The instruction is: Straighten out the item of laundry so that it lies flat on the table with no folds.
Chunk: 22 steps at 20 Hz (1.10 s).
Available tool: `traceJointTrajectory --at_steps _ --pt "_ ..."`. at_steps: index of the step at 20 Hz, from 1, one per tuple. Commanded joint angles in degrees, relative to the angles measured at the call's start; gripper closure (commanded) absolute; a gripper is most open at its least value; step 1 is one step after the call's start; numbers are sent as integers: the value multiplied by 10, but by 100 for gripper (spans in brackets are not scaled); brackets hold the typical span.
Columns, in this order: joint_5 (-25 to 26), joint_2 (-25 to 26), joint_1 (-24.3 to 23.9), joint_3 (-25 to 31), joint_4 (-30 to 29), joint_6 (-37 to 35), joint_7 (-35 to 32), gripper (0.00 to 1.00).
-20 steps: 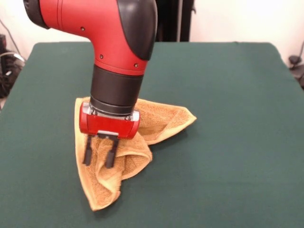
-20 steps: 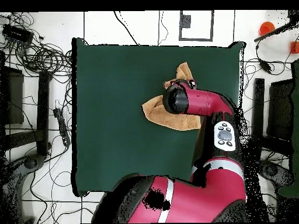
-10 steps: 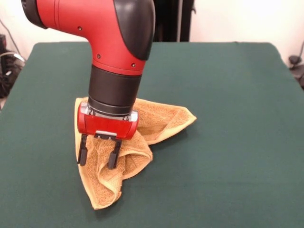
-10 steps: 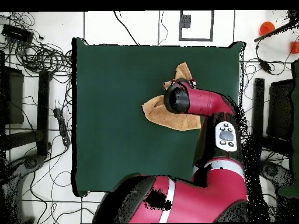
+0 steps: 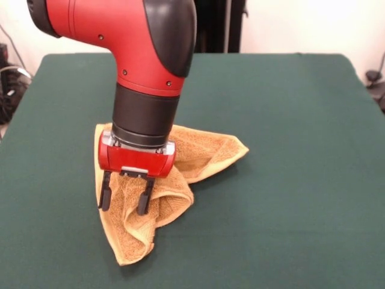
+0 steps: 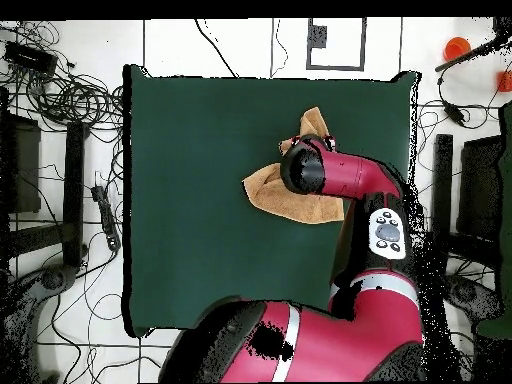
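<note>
Dark green table (image 5: 289,120), crumpled golden-orange towel (image 5: 204,153) folded over itself left of centre, red arm's gripper (image 5: 125,191) directly above it, black fingers (image 5: 144,195) apart over the cloth.

Green table (image 5: 289,120) — crumpled orange towel (image 5: 204,153)

Tangled black cables (image 6: 62,95) sprawl over the pale floor (image 6: 230,45) at ten o'clock of the overhead view — more strands trail down past nine. A small orange object (image 6: 457,47) sits at two o'clock. At twelve, a dark-framed rectangle (image 6: 335,44) lies on the floor, a dark stand (image 5: 220,26) rising on the opposite side in the front view.
</note>
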State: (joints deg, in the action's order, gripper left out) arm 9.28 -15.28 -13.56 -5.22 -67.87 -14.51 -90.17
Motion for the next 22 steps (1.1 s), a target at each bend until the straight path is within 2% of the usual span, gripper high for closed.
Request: traceJointTrajectory --at_steps 1,10,22 --pt "-32 -11 14 65 -5 -88 -61 0" --pt "-39 -30 22 56 16 -154 -49 0" --pt "-33 -56 28 53 16 -194 -54 0"
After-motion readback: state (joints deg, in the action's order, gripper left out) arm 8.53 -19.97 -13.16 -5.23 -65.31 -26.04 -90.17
